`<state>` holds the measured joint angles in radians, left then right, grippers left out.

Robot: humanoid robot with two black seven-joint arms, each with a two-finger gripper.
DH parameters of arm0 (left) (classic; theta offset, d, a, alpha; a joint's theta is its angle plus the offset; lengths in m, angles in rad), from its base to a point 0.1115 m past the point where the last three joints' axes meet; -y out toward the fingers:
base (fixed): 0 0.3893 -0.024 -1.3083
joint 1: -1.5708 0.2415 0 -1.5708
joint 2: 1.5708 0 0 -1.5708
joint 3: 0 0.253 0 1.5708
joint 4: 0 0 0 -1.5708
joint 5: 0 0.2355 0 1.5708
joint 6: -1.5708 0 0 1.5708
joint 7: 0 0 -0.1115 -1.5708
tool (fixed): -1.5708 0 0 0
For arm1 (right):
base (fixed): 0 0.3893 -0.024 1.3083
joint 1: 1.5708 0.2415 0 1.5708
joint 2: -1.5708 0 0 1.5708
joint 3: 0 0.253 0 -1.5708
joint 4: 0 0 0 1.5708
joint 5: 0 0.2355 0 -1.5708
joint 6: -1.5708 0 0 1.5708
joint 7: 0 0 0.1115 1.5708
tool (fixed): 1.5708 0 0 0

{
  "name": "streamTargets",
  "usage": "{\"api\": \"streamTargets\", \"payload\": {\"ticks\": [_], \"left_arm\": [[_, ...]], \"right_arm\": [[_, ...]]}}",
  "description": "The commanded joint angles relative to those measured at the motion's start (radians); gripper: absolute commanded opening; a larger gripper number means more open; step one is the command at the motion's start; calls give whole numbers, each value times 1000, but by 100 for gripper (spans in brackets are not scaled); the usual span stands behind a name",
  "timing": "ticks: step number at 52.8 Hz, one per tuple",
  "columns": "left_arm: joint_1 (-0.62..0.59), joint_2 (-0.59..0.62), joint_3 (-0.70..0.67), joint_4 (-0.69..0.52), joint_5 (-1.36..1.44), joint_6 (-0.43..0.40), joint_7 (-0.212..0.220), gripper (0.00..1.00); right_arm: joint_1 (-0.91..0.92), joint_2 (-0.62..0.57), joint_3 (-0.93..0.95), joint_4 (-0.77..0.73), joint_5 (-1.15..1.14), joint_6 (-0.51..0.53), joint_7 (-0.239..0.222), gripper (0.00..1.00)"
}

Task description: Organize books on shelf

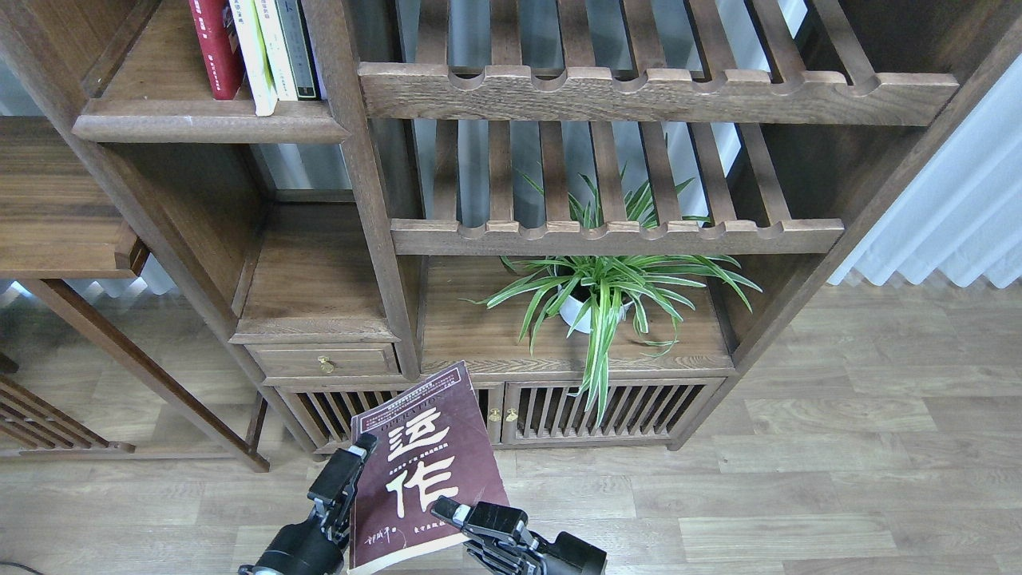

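A dark maroon book (pixel 435 447) with big white characters hangs face up, low in the middle of the view. My right gripper (pixel 449 511) is shut on its lower right edge, one finger lying across the cover. My left gripper (pixel 351 467) is against the book's left edge; whether its fingers clamp the edge is not visible. The shelf (pixel 207 120), a dark-brown board with a rounded front edge, is at the upper left. A red book (pixel 215 48) and a yellow-green book (pixel 255 60) stand upright on it, beside thin upright volumes.
Slatted racks (pixel 655 92) with notched rails fill the upper centre and right. A potted spider plant (pixel 599 291) stands on the cabinet top behind the held book. A small drawer (pixel 323 361) sits under an empty nook. Wood floor lies to the right.
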<state>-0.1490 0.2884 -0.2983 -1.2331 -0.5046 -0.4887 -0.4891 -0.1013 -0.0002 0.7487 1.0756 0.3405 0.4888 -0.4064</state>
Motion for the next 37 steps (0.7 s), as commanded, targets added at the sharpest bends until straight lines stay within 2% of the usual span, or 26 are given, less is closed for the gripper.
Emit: {"api": "streamTargets", "payload": {"ticks": [1,9,15,18,20,37], "left_arm": [[3,1,4,0,1,0,0,94],[22,32,33,-16,40,0,0,96],[25,78,39,-26,80,0,0,96],[25,89,42,-35,92,0,0,97],[25,100,44,-39,103,0,0,97],[-35,236,22,-80,181,0,0,98]], "right_arm": [[2,0,11,3,15,0,6,6],[72,0,38,33,173,0,-3,5],[87,-81,29,56,225,0,-15,5],[94,-109,24,57,249,0,-43,5],[94,-124,24,58,267,0,-82,5],[103,-166,26,63,345,0,-82,6]]}}
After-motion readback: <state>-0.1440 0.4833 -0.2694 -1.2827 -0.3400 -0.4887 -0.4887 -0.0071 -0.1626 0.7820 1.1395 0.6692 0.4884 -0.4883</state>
